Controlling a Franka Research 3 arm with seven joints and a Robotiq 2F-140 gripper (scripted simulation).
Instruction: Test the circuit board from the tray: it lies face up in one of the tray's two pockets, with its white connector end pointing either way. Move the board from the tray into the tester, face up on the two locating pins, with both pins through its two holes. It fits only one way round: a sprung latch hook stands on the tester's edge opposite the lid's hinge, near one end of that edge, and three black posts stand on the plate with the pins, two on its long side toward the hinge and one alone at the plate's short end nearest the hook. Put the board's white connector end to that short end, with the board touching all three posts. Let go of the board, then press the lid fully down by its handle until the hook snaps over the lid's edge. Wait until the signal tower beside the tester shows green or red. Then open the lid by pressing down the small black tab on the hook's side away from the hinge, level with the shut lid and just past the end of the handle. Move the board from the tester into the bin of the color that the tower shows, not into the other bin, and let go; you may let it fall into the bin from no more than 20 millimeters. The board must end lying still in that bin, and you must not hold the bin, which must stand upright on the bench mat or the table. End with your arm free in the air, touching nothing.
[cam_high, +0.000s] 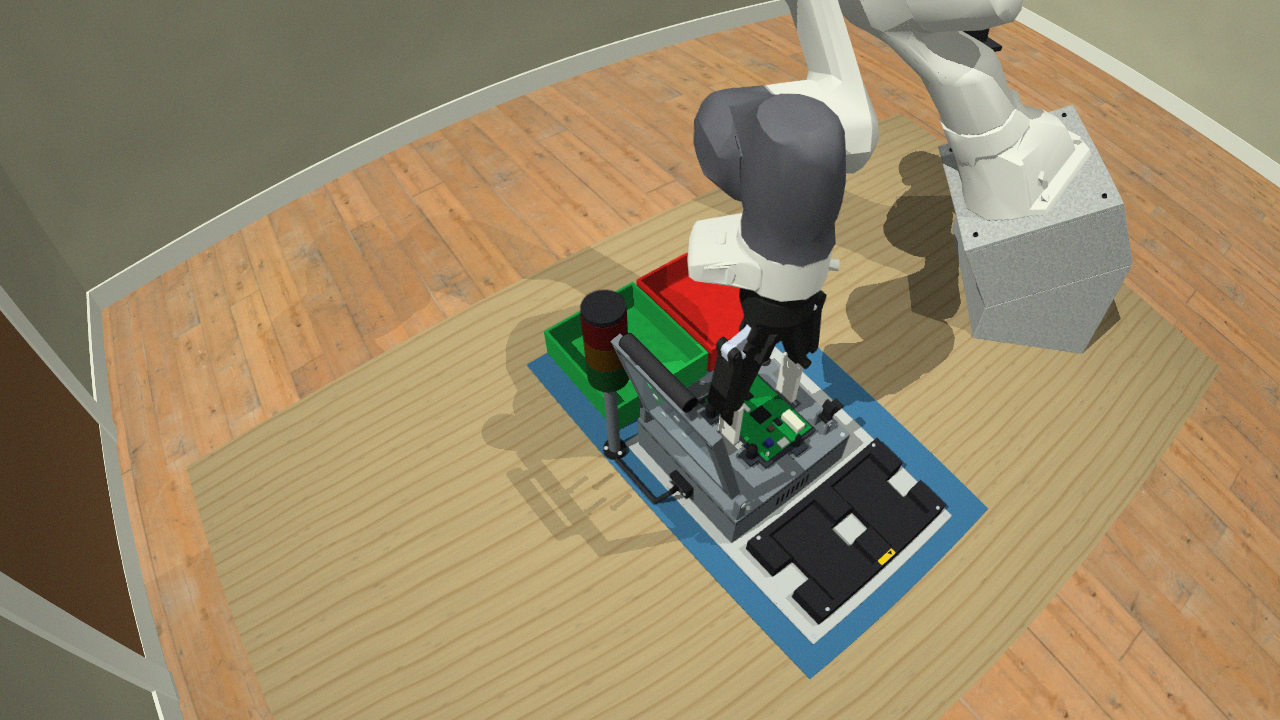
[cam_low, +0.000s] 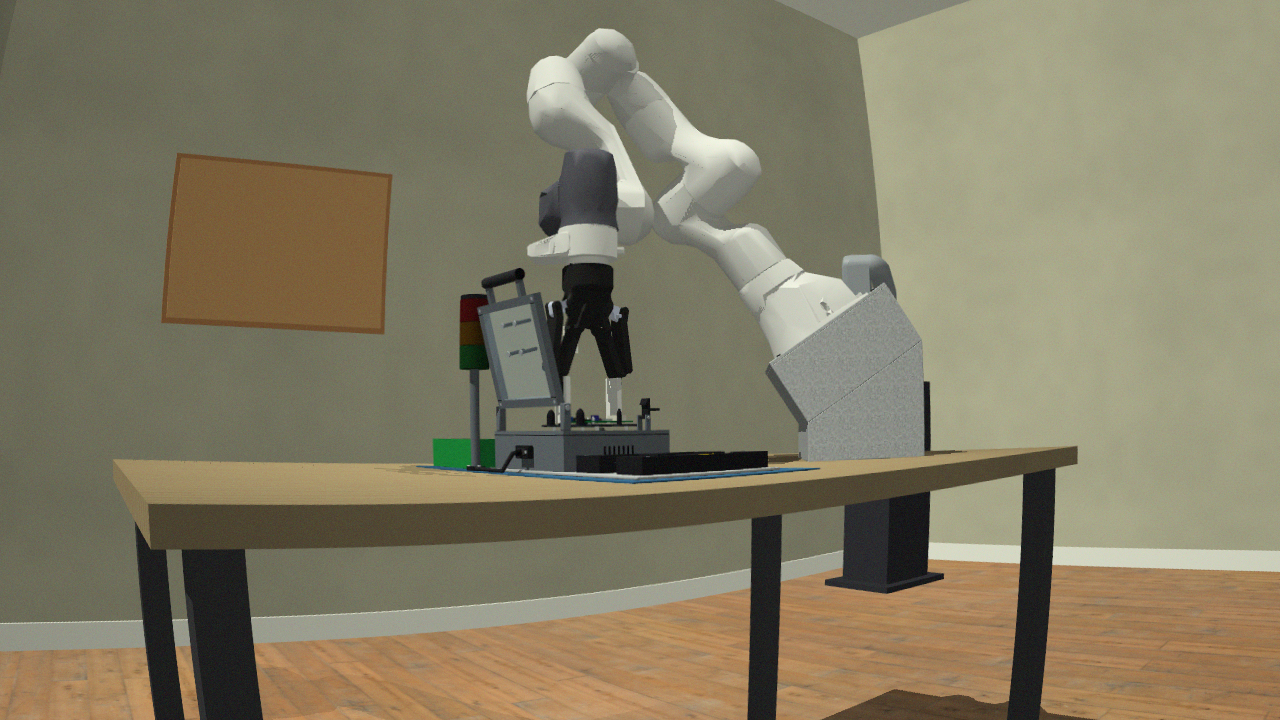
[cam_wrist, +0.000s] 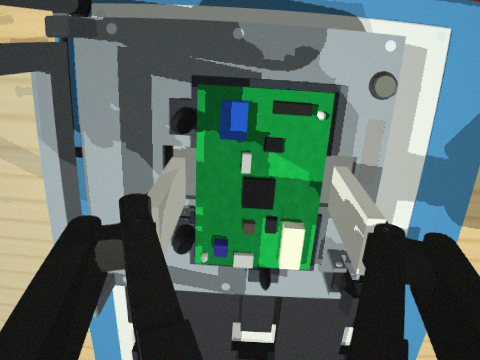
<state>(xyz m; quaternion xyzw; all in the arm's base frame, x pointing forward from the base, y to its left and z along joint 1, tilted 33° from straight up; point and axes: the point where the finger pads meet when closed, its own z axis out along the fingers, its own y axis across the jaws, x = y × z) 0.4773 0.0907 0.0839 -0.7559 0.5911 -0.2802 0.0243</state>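
The green circuit board (cam_wrist: 263, 176) (cam_high: 771, 425) lies face up and flat on the tester's plate. Its white connector end (cam_wrist: 294, 243) points to the near short end in the wrist view. My gripper (cam_wrist: 258, 184) stands straight over the board, open. Its two pale finger pads flank the board's long sides with a small gap on each side. It shows the same way in the top view (cam_high: 760, 413) and the exterior view (cam_low: 588, 402). The tester's lid (cam_high: 666, 402) stands open and upright, with its black handle (cam_high: 653, 358) on top, close beside the left finger.
The signal tower (cam_high: 604, 335) stands beside the tester with no lamp plainly lit. The green bin (cam_high: 666, 344) and the red bin (cam_high: 693, 295) stand behind the tester. The black tray (cam_high: 850, 528) lies in front with both pockets empty. A black latch hook (cam_high: 827, 411) stands at the tester's right edge.
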